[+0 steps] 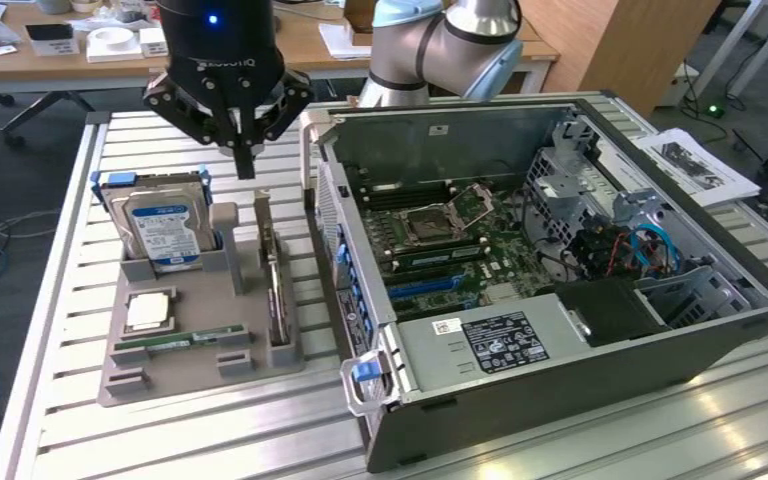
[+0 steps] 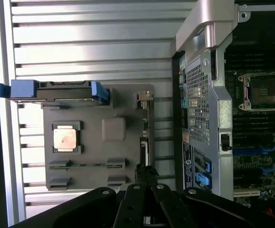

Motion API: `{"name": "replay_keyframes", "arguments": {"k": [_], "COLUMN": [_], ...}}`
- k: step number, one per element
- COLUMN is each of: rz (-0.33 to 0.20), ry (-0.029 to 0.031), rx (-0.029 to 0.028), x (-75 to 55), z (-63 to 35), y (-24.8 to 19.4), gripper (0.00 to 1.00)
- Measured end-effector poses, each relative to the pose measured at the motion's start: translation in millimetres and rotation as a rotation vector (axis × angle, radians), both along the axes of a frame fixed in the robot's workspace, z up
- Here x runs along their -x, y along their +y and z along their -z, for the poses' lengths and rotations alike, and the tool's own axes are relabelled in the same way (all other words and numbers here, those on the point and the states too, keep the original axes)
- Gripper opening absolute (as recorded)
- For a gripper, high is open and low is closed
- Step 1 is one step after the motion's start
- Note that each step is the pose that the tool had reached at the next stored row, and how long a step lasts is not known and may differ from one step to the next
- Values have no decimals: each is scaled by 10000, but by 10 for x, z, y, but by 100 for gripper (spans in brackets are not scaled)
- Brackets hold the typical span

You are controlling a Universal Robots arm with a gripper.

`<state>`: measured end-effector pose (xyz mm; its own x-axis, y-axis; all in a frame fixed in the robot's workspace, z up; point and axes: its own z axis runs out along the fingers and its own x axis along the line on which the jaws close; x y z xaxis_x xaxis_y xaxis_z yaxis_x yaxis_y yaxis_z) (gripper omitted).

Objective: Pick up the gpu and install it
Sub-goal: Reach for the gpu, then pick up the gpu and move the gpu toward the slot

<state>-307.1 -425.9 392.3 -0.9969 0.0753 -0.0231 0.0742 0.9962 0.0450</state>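
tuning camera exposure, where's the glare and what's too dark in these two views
Exterior view: glare streaks on the table slats beside the computer case, while the fingers read near-black. Wrist view: the slats wash out almost white, the case's metal edge glints, and the motherboard sits in shade.

My tool hangs, fingers pressed together, just over the gpu, which stands on edge in the gray holder tray, on the side nearest the open computer case. The tray also carries a CPU, a RAM stick and a blue-railed hard drive, all on the slatted metal surface.
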Motion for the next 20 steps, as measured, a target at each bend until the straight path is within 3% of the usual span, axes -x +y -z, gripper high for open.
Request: {"name": "replay_keyframes", "arguments": {"k": [14, 20], "rz": [0, 0], "ry": [0, -1], "rx": [-1, 0], "x": [30, 32], "z": [0, 0], "y": [-263, -271], "gripper": [11, 11]}}
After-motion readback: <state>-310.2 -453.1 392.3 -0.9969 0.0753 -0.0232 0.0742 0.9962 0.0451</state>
